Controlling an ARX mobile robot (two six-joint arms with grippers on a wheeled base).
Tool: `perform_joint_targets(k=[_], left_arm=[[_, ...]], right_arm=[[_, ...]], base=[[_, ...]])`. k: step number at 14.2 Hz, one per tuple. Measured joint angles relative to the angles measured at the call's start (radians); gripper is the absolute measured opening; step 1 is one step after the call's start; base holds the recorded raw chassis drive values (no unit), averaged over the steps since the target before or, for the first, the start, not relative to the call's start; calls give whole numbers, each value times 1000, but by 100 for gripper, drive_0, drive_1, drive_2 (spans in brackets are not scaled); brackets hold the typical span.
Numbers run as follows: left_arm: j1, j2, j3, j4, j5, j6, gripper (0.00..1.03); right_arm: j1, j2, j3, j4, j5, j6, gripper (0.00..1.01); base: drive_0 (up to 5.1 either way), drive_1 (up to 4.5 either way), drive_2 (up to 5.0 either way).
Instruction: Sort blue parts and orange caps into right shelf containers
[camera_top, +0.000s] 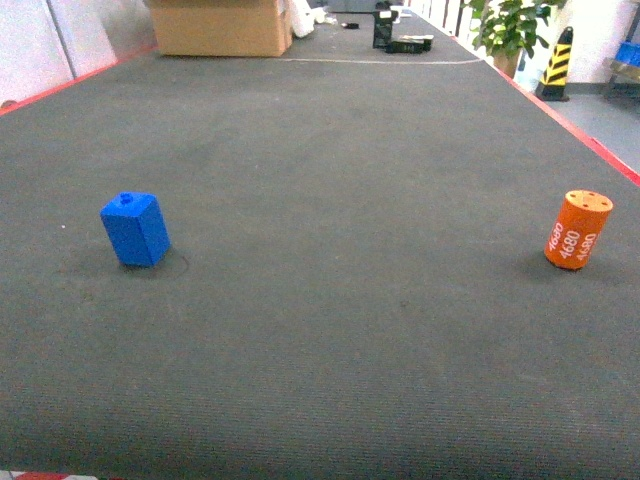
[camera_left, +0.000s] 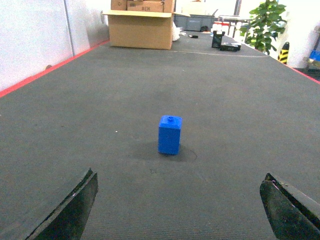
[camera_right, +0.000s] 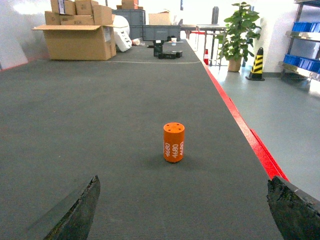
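Dark grey ribbed matting (camera_top: 330, 330) underfoot everywhere, edged with a red strip (camera_right: 250, 140) along its right side. Nearest in the left wrist view, two black fingers (camera_left: 70, 210) of the left gripper (camera_left: 177, 207) spread wide at the bottom corners, nothing between them, the matting bare in the gap. Just beyond that gap, a bright-blue rectangular block (camera_left: 170, 135) standing upright on the matting, taller than wide, small round dimple on top, untouched and well clear of both fingers. Likewise in the right wrist view, the right gripper (camera_right: 182, 210) spread wide, dark fingertips (camera_right: 75, 212) at the lower corners, holding nothing. Ahead of it, an orange cylinder (camera_right: 174, 142) upright on the matting, white "4680" on its side, small holes in its flat top, near the red strip. From the head camera, block (camera_top: 135, 230) at far left and orange cap (camera_top: 577, 230) at far right, well apart, roughly level with each other; neither gripper visible there. Far beyond the block, an open cardboard box (camera_left: 141, 29) at the matting's far end, small black items (camera_right: 167, 50) to its right. Right of the red strip, a potted plant (camera_right: 237, 35), a yellow-and-black striped post (camera_right: 257, 64), and blue crates (camera_right: 302, 62) on a shelf at the far right edge.
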Motion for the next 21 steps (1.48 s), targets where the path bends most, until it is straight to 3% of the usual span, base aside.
perform_joint_targets(k=[21], left_arm=[[0,0,0,0,0,0,98]], right_arm=[[0,0,0,0,0,0,98]], base=[[0,0,0]])
